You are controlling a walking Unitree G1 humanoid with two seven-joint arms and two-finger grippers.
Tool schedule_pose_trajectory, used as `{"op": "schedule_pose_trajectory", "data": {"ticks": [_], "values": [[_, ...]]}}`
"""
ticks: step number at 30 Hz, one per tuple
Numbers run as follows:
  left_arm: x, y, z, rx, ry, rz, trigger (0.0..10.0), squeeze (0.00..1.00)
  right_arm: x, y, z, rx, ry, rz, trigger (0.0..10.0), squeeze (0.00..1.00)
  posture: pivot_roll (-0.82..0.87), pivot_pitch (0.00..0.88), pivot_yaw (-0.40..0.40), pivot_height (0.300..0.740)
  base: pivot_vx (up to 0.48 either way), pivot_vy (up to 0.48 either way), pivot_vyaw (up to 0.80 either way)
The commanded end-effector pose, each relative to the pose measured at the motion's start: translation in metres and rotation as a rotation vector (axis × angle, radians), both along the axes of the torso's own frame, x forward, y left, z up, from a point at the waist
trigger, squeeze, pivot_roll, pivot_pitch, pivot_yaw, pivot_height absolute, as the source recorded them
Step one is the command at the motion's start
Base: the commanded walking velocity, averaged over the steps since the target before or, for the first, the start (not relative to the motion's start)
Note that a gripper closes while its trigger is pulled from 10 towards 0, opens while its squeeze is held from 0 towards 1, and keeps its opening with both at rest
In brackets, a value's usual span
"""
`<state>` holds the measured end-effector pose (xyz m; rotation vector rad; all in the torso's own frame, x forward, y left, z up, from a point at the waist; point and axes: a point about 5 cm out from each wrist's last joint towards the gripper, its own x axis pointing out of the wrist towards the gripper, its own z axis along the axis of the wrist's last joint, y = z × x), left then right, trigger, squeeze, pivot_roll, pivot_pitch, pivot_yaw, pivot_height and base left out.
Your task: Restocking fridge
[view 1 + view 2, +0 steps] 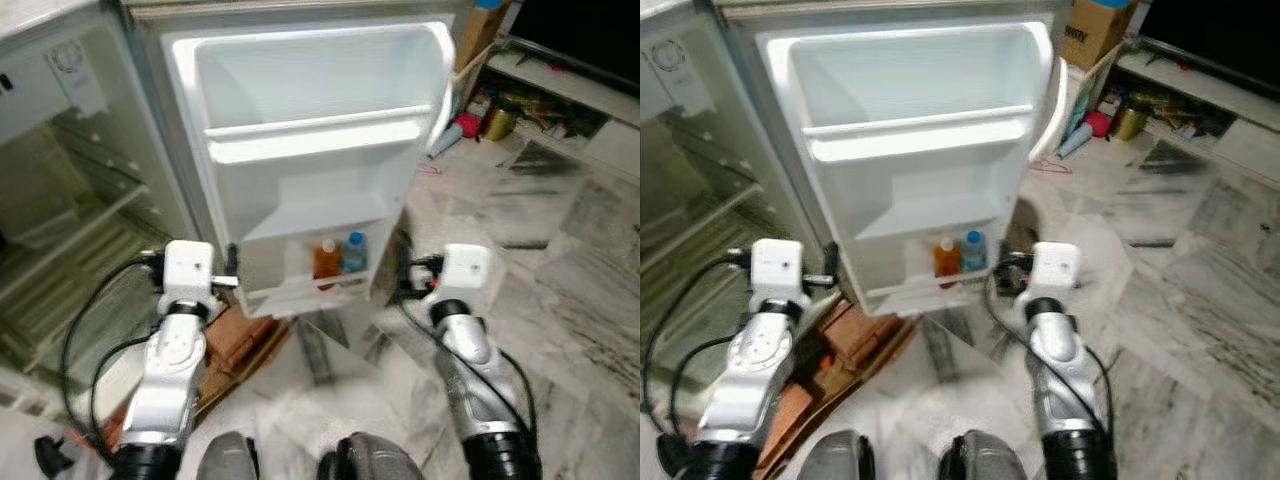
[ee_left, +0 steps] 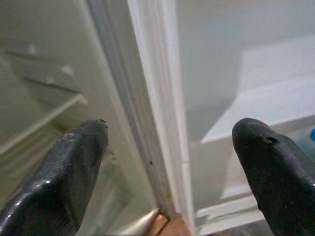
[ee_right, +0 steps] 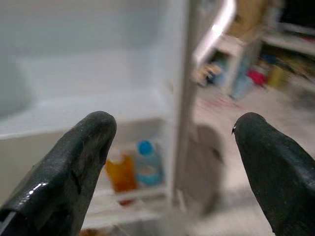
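Observation:
The white fridge door (image 1: pixel 300 170) stands wide open in front of me, its upper racks bare. In its bottom rack an orange bottle (image 1: pixel 326 260) and a blue-capped bottle (image 1: pixel 353 252) stand side by side. The fridge's inside (image 1: pixel 70 220), with its shelves, lies to the left. My left gripper (image 2: pixel 172 147) is open at the door's hinge edge, with nothing between its fingers. My right gripper (image 3: pixel 172 142) is open by the door's outer edge and holds nothing. Ahead of it are the orange bottle (image 3: pixel 121 173) and the blue-capped bottle (image 3: pixel 146 162).
Brown cardboard pieces (image 1: pixel 245 340) lie on the marble floor under the door. At the back right are a cardboard box (image 1: pixel 478 35), a gold can (image 1: pixel 497 122) and a low shelf (image 1: pixel 560 90) of clutter. The open floor (image 1: pixel 560 260) stretches to the right.

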<state>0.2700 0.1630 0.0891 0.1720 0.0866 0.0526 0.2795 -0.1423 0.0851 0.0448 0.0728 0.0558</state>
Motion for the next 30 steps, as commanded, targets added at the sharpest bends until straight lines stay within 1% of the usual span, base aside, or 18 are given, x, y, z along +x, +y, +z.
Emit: {"op": "schedule_pose_trajectory", "data": {"ticks": [1, 7, 11, 17, 22, 25, 27, 28, 30], "values": [[0.0004, -0.0067, 0.0001, 0.005, -0.004, -0.018, 10.0, 0.0, 0.0001, -0.0048, 0.0105, -0.044, -0.06, 0.026, 10.0, 0.0, 0.05, 0.099, -0.025, 0.74, 0.0, -0.368, 0.7], [0.0009, -0.0059, 0.0001, 0.01, -0.003, -0.015, 10.0, 0.0, 0.0031, -0.003, 0.0151, -0.033, -0.077, 0.035, 10.0, 0.0, 0.05, 0.099, -0.023, 0.74, 0.0, -0.364, 0.7], [0.0016, -0.0061, -0.0002, 0.015, 0.001, -0.02, 10.0, 0.0, 0.0068, -0.0062, 0.0169, -0.041, -0.086, 0.025, 10.0, 0.0, 0.05, 0.099, -0.023, 0.74, 0.0, -0.398, 0.65], [0.0017, -0.0065, -0.0009, 0.018, 0.007, -0.017, 10.0, 0.0, 0.0065, -0.0076, 0.0157, -0.041, -0.085, 0.019, 10.0, 0.0, 0.05, 0.101, -0.021, 0.74, 0.0, -0.452, 0.56], [0.0017, -0.0073, -0.0013, 0.018, 0.011, -0.019, 10.0, 0.0, 0.0064, -0.004, 0.018, -0.03, -0.106, 0.031, 10.0, 0.0, 0.05, 0.102, -0.021, 0.74, 0.0, -0.468, 0.0], [0.0016, -0.0071, -0.0017, 0.015, 0.013, -0.015, 10.0, 0.0, 0.0066, -0.0026, 0.0172, -0.024, -0.098, 0.033, 10.0, 0.0, 0.05, 0.103, -0.022, 0.74, 0.0, -0.439, 0.0], [0.0014, -0.0067, -0.0023, 0.019, 0.017, -0.01, 10.0, 0.0, 0.0067, -0.002, 0.0173, -0.003, -0.1, 0.042, 10.0, 0.0, 0.05, 0.103, -0.023, 0.74, 0.0, -0.407, 0.0], [0.0014, -0.0065, -0.0026, 0.02, 0.019, -0.008, 10.0, 0.0, 0.0068, -0.0015, 0.0185, -0.025, -0.11, 0.053, 10.0, 0.0, 0.05, 0.103, -0.023, 0.74, 0.0, -0.386, 0.0], [0.0013, -0.0064, -0.0029, 0.021, 0.021, -0.007, 10.0, 0.0, 0.0064, -0.0008, 0.0203, -0.019, -0.123, 0.065, 10.0, 0.0, 0.05, 0.104, -0.023, 0.74, 0.0, -0.39, 0.0]]}}
